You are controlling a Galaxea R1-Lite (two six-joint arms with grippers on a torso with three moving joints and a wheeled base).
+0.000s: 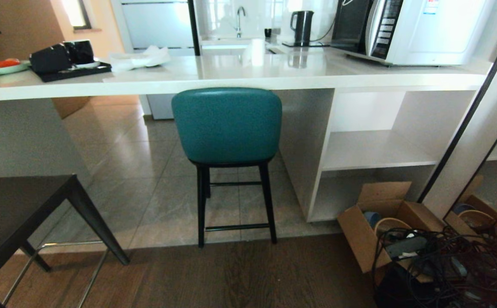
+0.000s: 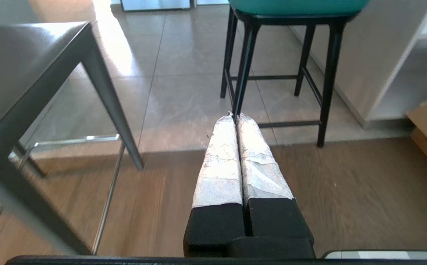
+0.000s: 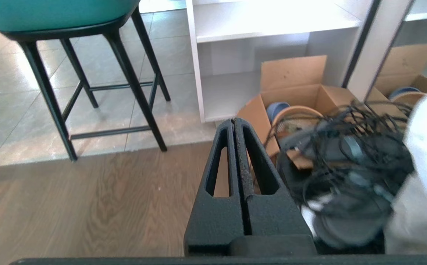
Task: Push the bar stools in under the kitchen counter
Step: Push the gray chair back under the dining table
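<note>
The teal stool (image 1: 227, 128) stands on the tile floor at the near long edge of the white counter (image 1: 231, 77), its rounded back rising to the slab's edge and its seat tucked beneath, just beside the counter's white panel leg. The grey stool (image 1: 17, 214) stands well apart from the counter, near the floor's wood strip. The left claw (image 2: 235, 117) hangs over the wood floor, pressed closed and empty. The right claw (image 3: 234, 121) is likewise closed on nothing, near a cardboard box (image 1: 376, 222) of cables.
</note>
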